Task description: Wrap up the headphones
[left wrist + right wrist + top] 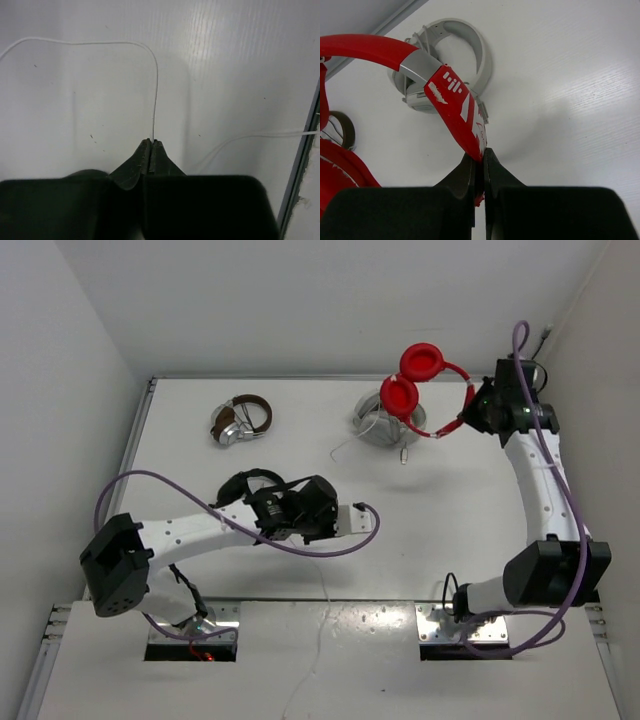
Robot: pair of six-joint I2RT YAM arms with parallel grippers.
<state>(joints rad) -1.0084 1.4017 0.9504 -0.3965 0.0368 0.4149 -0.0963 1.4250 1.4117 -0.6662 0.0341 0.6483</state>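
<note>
Red headphones (pixel 400 397) at upper right of centre, headband end pinched in the right gripper (pixel 458 426), grey-white headphones (pixel 378 430) beneath them, brown-and-silver headphones (pixel 240 420) upper left, left gripper (pixel 362 512) at centre, black headphones (pixel 248 483) behind its wrist, thin white cable (pixel 318 630) running to the bottom edge.

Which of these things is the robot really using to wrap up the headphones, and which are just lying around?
In the job:
- bright red over-ear headphones, pinched at the headband by the right gripper
- thin white cable, pinched by the left gripper

Just lying about:
- grey-white plastic headphones
- brown-and-silver headphones
</note>
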